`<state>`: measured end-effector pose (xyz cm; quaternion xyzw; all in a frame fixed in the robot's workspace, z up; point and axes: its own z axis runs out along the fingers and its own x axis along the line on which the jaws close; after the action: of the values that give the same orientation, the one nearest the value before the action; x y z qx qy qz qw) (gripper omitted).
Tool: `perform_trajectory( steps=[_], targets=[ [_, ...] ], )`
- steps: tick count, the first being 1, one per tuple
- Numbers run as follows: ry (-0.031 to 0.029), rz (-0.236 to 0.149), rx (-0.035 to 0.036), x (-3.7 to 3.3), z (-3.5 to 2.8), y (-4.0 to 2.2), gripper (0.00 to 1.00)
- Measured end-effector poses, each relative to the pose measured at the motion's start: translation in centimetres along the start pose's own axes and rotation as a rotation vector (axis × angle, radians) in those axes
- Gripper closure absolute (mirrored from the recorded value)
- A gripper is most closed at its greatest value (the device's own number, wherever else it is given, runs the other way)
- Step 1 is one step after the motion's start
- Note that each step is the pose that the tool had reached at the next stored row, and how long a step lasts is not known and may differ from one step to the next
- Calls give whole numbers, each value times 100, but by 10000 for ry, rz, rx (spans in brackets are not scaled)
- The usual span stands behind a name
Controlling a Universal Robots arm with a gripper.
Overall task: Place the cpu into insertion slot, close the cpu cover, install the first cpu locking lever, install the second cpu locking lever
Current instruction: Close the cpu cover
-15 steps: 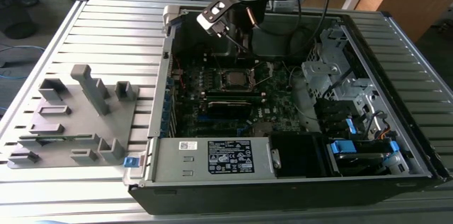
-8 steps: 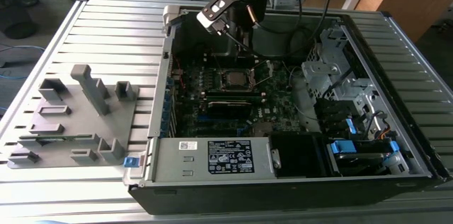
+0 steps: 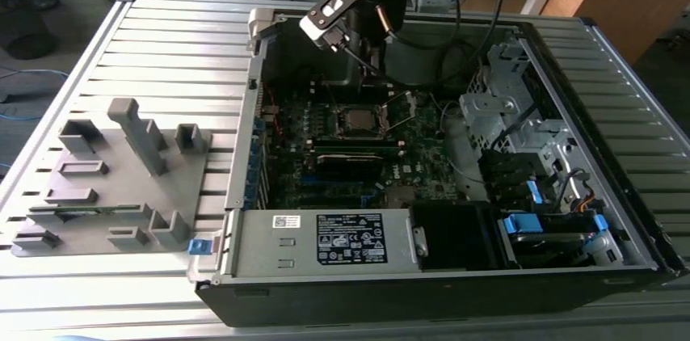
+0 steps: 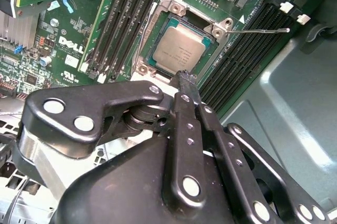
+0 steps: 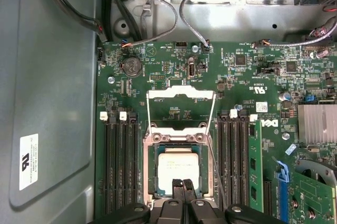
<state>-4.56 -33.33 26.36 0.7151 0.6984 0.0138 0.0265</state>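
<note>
Counter (image 3: 161, 42) carries case (image 3: 431, 296). Exterior view: claw (image 3: 369, 65), seemingly closed, at 12 o'clock of cpu (image 3: 356, 120). We judge cpu light, fragile; grip edges.

Black memory slots (image 5: 119, 166) flanked my gripper (image 5: 182, 183) on the green motherboard (image 5: 237, 77), a coin battery (image 5: 131, 66) lying beyond its tips. Well away from it, outside the open computer case (image 3: 431, 296), a grey fixture rack (image 3: 140, 147) stood on the slatted table (image 3: 173, 42).
</note>
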Motion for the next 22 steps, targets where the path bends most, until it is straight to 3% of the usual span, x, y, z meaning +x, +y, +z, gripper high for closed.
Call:
perform_trajectory(
  steps=[9,15,22],
  targets=[
    [1,0,-1,0,-24,1,89],
    [1,0,0,-1,-74,4,89],
    [2,0,-1,-1,-78,5,89]
  ],
)
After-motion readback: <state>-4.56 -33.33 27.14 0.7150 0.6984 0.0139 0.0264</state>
